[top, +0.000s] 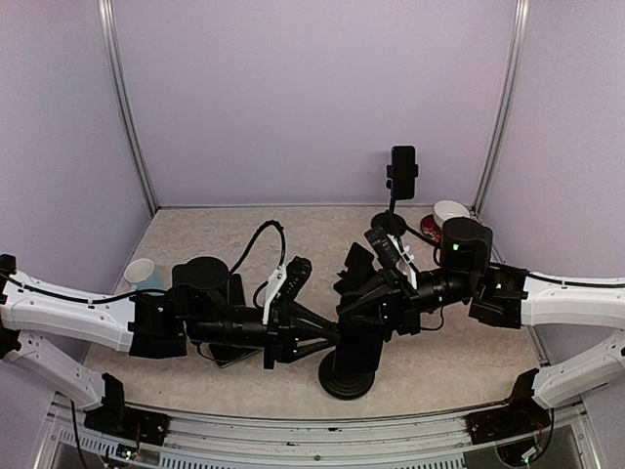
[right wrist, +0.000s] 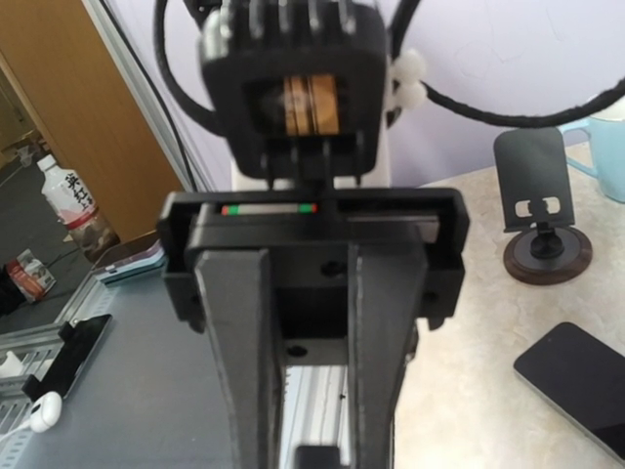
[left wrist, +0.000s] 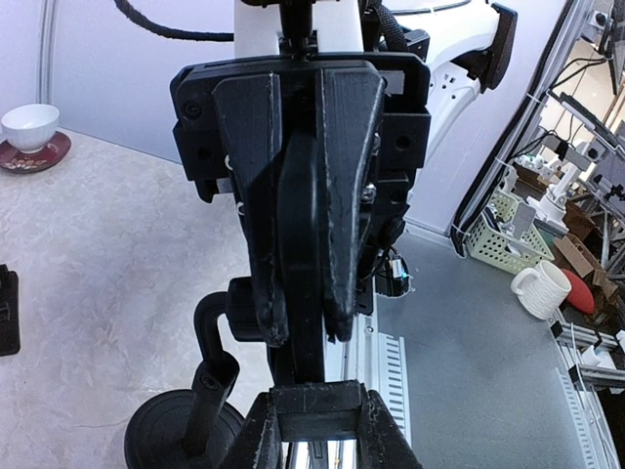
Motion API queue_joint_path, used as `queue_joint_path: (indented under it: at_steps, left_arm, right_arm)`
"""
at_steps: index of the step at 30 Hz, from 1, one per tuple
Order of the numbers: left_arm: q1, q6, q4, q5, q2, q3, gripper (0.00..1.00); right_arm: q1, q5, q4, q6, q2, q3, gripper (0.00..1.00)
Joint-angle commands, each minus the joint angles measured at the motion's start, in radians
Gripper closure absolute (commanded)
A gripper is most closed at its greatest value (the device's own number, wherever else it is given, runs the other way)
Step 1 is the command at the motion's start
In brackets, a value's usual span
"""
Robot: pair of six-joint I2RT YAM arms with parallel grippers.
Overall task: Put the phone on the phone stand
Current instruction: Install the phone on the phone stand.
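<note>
Near edge, centre: phone stand (top: 347, 379) stood upright on its round base; its cradle could not be made out. Both hands met just above it.

Left hand (left wrist: 316, 415): fingers a narrow gap apart, pressed on either side of a small dark block (left wrist: 314, 399). Could not tell what the block belonged to.

Right hand (left wrist: 303, 322): fingers almost together, most likely with something between them.

Left part of the surface (top: 225, 234): phone (right wrist: 576, 381) lay flat, dark face up, touched by neither hand. Beyond it stood a small stand (right wrist: 540, 210) and a blue cup (right wrist: 607, 147).

Far right corner: taller stand (top: 398, 195) and white cup (top: 449, 210).

Judged: placement not begun. Phone yet to be grasped, lifted and set in the cradle.
</note>
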State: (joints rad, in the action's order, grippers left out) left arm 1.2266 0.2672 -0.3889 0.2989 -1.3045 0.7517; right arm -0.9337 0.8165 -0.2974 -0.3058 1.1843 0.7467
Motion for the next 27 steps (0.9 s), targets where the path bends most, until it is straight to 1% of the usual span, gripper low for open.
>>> queue_joint_path:
  at_steps: [1, 15, 18, 20, 25, 26, 27]
  left_arm:
    - [0.026, 0.002, -0.131, 0.060, 0.019, 0.018, 1.00]
    - [0.027, 0.000, -0.136, 0.056, 0.001, 0.027, 1.00]
    - [0.026, 0.001, -0.136, 0.054, 0.004, 0.025, 0.90]
    - [0.026, 0.002, -0.137, 0.049, 0.013, 0.020, 0.80]
    - [0.026, 0.003, -0.134, 0.034, 0.046, 0.001, 0.59]
    - [0.026, 0.003, -0.136, 0.029, 0.053, -0.003, 0.53]
    - [0.026, 0.005, -0.136, 0.024, 0.064, -0.009, 0.45]
  right_arm:
    - [0.013, -0.061, 0.029, 0.004, -0.023, -0.020, 1.00]
    - [-0.004, -0.066, 0.021, 0.002, -0.015, -0.007, 1.00]
    - [-0.005, -0.071, 0.020, 0.001, -0.017, -0.005, 1.00]
    - [-0.006, -0.073, 0.020, 0.001, -0.017, -0.003, 1.00]
    - [-0.005, -0.088, 0.019, -0.007, -0.015, 0.010, 1.00]
    - [-0.006, -0.093, 0.018, -0.010, -0.015, 0.013, 1.00]
    - [-0.006, -0.097, 0.018, -0.014, -0.015, 0.018, 1.00]
